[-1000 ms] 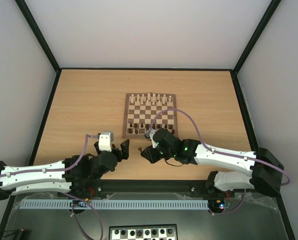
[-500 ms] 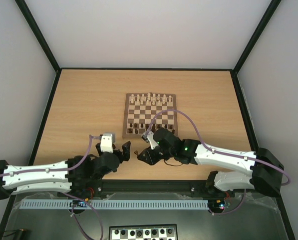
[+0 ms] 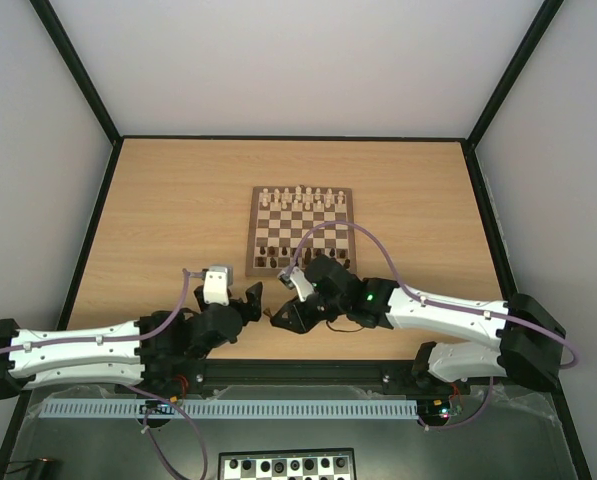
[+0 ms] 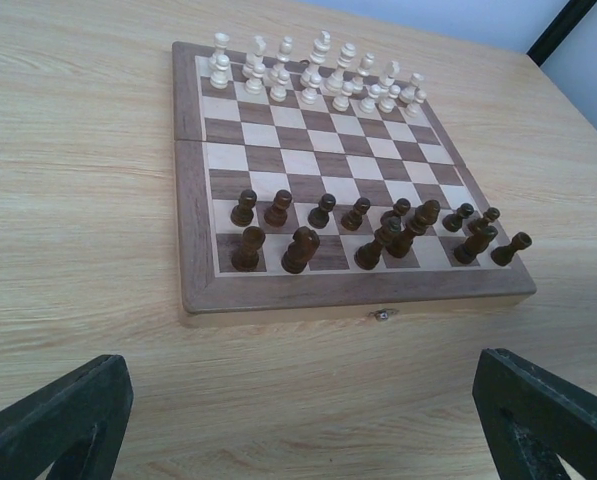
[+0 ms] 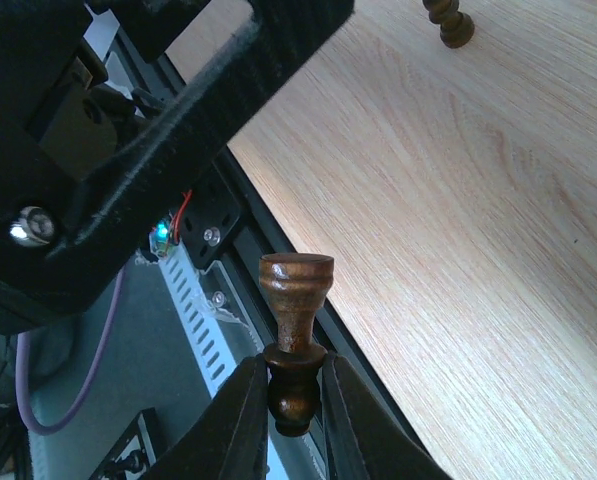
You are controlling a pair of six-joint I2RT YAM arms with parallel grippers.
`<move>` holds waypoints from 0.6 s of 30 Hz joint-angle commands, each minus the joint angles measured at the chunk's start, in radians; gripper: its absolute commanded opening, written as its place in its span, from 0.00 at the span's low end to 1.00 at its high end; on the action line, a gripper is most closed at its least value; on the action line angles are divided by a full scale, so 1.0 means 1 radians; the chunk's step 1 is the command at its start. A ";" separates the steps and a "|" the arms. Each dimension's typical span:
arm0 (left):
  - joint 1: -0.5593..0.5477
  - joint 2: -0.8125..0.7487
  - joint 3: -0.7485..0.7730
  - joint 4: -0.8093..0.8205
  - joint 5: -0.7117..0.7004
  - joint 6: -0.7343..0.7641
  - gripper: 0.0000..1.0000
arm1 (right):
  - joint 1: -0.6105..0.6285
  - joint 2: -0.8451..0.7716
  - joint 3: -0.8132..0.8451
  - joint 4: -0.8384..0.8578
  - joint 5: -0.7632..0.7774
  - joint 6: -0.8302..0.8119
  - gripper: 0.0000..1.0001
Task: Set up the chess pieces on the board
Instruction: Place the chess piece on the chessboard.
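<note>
My right jaws are pinching a dark brown chessman (image 5: 296, 290) by one end, over the tabletop's (image 4: 78, 150) near edge, short of the board (image 4: 193, 200). Left jaws are spread wide right beside it. I'm guessing handoff, so it can get regripped and land upright.

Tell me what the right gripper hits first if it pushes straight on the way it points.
Most likely the left gripper: its black finger crosses directly ahead of the dark chess piece that the right gripper holds. Depth is unclear, so it might just miss.
</note>
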 commanded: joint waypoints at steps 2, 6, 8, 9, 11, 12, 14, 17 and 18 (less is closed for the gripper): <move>0.008 0.021 -0.007 0.020 0.004 -0.001 0.92 | 0.008 0.002 0.038 0.005 -0.006 -0.017 0.16; 0.008 0.025 -0.017 0.037 0.014 0.001 0.82 | 0.008 0.004 0.066 -0.009 -0.002 -0.025 0.16; 0.011 0.026 -0.016 0.040 0.017 0.001 0.80 | 0.008 0.017 0.075 -0.005 -0.018 -0.026 0.16; 0.012 0.027 -0.015 0.041 0.020 0.005 0.79 | 0.008 0.020 0.078 -0.004 -0.020 -0.025 0.16; 0.016 0.027 -0.014 0.042 0.023 0.011 0.76 | 0.008 0.027 0.079 0.000 -0.021 -0.025 0.16; 0.016 0.027 -0.013 0.042 0.026 0.011 0.75 | 0.008 0.029 0.079 0.005 -0.023 -0.026 0.16; 0.016 0.024 -0.014 0.042 0.029 0.012 0.73 | 0.009 0.033 0.079 0.008 -0.028 -0.025 0.16; 0.018 0.019 -0.019 0.043 0.032 0.012 0.69 | 0.008 0.035 0.082 0.006 -0.021 -0.026 0.16; 0.017 0.018 -0.021 0.045 0.033 0.012 0.68 | 0.008 0.037 0.085 0.005 -0.018 -0.027 0.16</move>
